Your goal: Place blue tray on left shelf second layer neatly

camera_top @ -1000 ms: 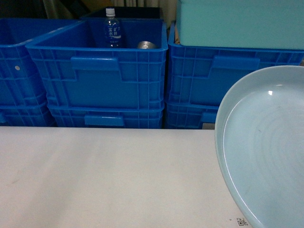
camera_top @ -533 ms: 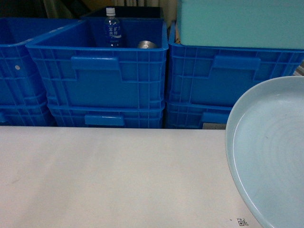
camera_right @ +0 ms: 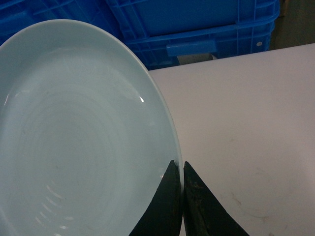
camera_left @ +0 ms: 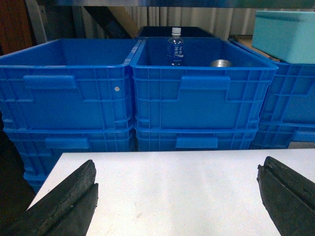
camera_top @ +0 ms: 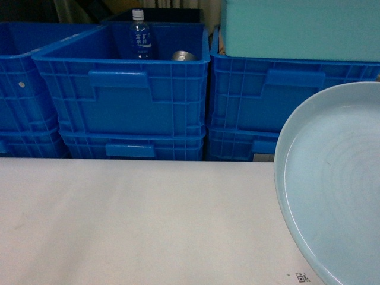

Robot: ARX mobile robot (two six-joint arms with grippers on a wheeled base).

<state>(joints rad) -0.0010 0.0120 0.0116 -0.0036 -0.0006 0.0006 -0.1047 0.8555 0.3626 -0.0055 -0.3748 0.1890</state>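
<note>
1. Blue tray point(camera_top: 332, 190): raised above the white table point(camera_top: 136, 219) at the right of the head view, tilted with its ringed inside toward the camera, apparently clear of the tabletop. Partly cut off by the frame edge there.
2. Held by the rim alone, in the right wrist view point(camera_right: 83, 132): probably the only purchase such a wide, shallow dish offers a narrow pinch, and likely the reason for the tilt.
3. Right gripper point(camera_right: 182, 169): pressed nearly together, one dark finger point(camera_right: 170, 196) inside the rim and the other outside, clamping the thin edge between them. Nothing else touched.
4. Left gripper point(camera_left: 177, 189): spread wide, both black pads at the lower corners of its own view, nothing between them but bare table. Idle by the look of it, kept raised and out of the way.
5. Behind the table: stacked dark-blue crates point(camera_top: 127, 95), one holding a water bottle point(camera_top: 140, 35) and a metal can point(camera_top: 183, 56); a teal box point(camera_top: 300, 27) resting on the right-hand stack.
6. Left shelf: not identifiable in any view, so second layer out of sight. Judged to be mid-carry, with placement not yet begun.
7. Risk, as a guess: a one-sided rim pinch on glossy plastic liable to slip or swing during a turn.
</note>
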